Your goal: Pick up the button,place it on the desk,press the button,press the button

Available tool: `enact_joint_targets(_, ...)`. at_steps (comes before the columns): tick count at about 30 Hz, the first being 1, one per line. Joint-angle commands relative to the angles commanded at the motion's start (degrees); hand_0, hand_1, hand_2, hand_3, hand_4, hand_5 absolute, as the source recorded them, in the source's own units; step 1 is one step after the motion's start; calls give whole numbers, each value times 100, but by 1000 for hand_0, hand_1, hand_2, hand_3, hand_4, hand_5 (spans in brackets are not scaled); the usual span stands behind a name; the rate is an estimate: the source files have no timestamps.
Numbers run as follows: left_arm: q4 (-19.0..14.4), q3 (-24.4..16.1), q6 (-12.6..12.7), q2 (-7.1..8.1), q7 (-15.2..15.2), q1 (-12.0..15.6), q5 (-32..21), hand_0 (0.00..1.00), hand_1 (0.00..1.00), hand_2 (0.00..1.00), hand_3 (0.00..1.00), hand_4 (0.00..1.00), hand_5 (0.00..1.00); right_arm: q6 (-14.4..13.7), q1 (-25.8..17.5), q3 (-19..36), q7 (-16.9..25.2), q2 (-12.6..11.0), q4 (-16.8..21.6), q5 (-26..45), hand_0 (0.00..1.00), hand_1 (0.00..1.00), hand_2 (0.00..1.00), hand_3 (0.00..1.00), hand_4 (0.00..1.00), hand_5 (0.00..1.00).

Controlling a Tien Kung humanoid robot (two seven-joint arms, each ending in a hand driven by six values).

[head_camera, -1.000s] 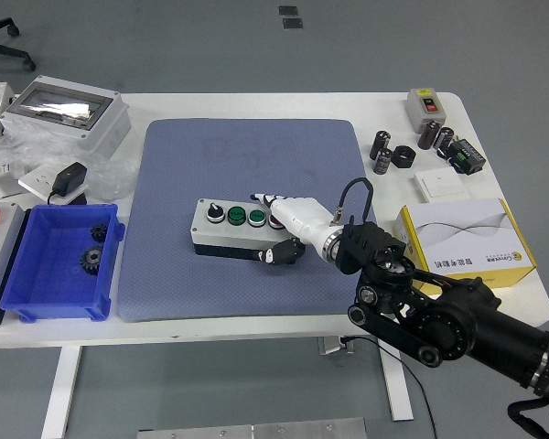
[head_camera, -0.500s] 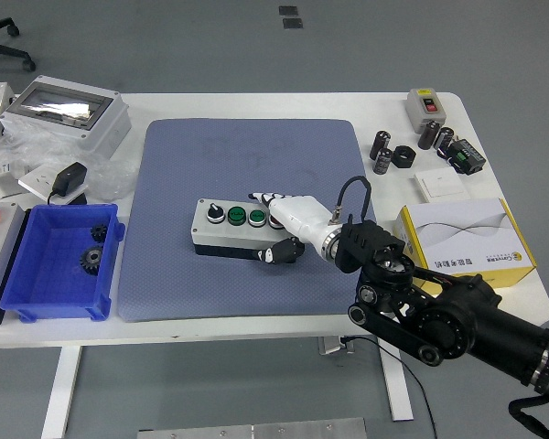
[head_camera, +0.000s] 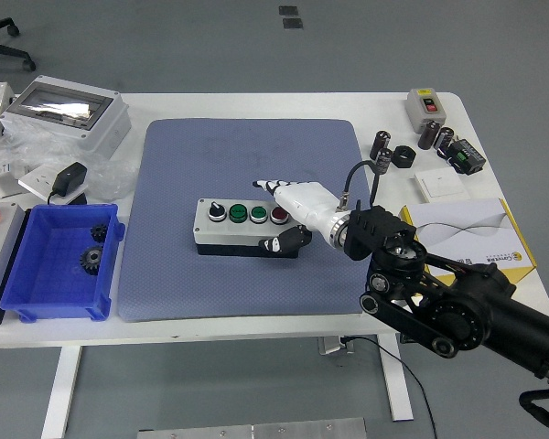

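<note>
We judge the first half of the task done: the button box (head_camera: 242,228) lies flat on the blue mat (head_camera: 247,183) that covers the middle of the surface (head_camera: 384,110), so picking up and setting down seem behind us. What looks left is the pressing. Whether either of the two presses has been made we cannot tell from this one view; no button looks sunk.

The right robot hand (head_camera: 291,218) comes in from the lower right and sits at the right end of the box. Its white palm and fingers (head_camera: 273,187) reach over the box's far right corner, while the dark thumb (head_camera: 284,242) lies against the near front face, so the box end is between thumb and fingers. The fingers are only partly curled, a narrow loose clasp rather than a tight fist, and we read it as gripping or steadying the box; the exact contact under the palm is hidden. The red button (head_camera: 279,215) is just beside the palm, the two green buttons (head_camera: 247,215) a little further to the hand's left, and the black knob (head_camera: 215,213) at the box's far end from the hand.

The left robot hand does not show in the picture.

Well off to the hand's left stands a blue bin (head_camera: 59,261), and close to its right, behind the forearm, a yellow and white carton (head_camera: 476,233).
</note>
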Motion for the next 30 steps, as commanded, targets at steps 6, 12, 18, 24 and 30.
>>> enact_joint_targets(6, 5, 28, -52, -8, -9, 19, -64, 618, 533, 511, 610, 501, 195, 376, -52, 303, -35, -466, 556, 374, 806, 916, 998, 998, 846, 297)
enact_joint_targets(12, -3, 43, -71, -14, 13, 34, -114, 618, 532, 510, 610, 499, 193, 846, -255, 979, 109, -1076, 1297, 1173, 815, 930, 998, 998, 844, 284)
enact_joint_targets(18, -10, 23, -63, -10, 28, 29, -86, 618, 531, 510, 610, 496, 187, 657, -417, 1459, 437, -1557, 1713, 1842, 813, 940, 998, 998, 836, 275)
enact_joint_targets(24, -19, -1, -68, -1, 49, 10, -33, 619, 533, 511, 611, 495, 190, 1407, -270, 1438, 7, -1761, 1825, 2053, 789, 912, 981, 998, 803, 295)
enact_joint_targets(30, -31, -13, -72, 19, 76, -16, 2, 618, 533, 511, 611, 494, 193, 2173, 136, 1105, -366, -1847, 1803, 2107, 375, 529, 645, 777, 504, 200)
